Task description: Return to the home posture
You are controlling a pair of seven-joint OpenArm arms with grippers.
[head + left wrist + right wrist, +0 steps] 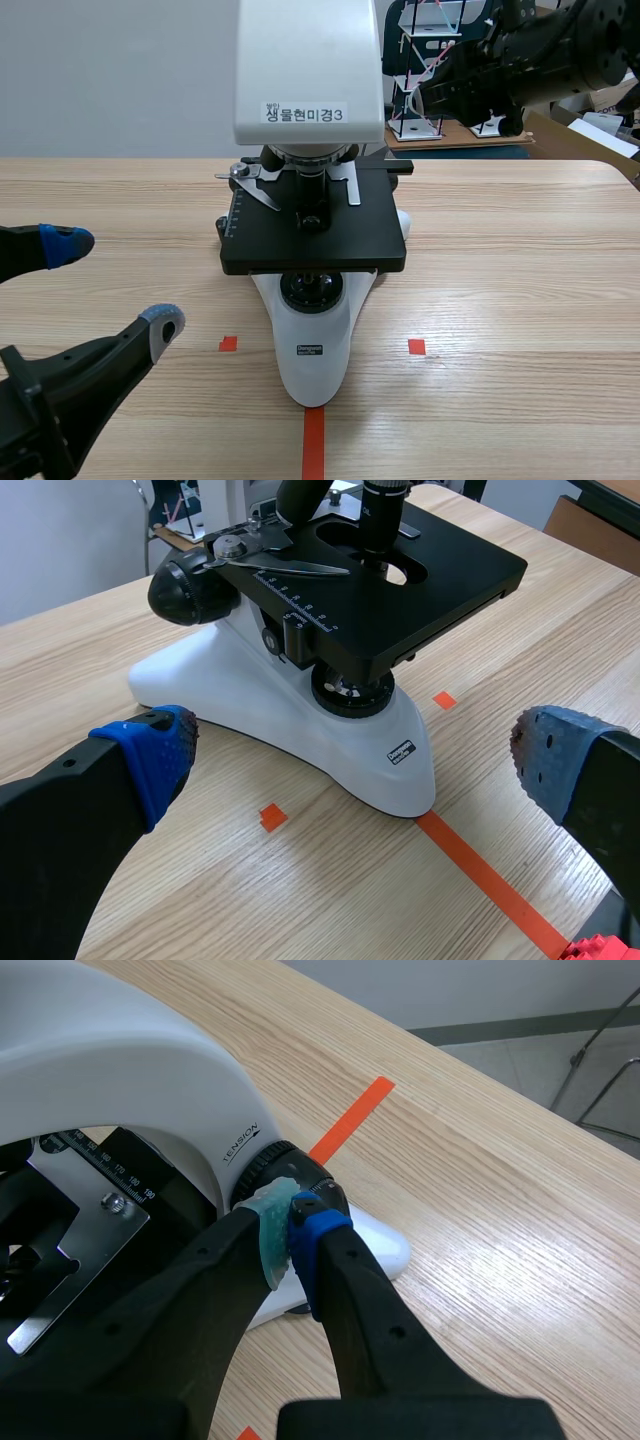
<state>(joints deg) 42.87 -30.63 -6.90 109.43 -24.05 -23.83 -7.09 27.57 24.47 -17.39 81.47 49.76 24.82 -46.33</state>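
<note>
Microscope (312,200), white, with black stage (330,235), on wooden worktop (520,300).
Left hand (112,284) beside its base, fingers spread; right hand (292,1235) closed in the air, clear of it.

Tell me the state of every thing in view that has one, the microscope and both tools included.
microscope: upright on the table, held by neither tool.
left tool: open, empty, low beside the microscope's base and apart from it.
right tool: shut, pads pressed together, tips in the air, apart from the microscope.
</note>
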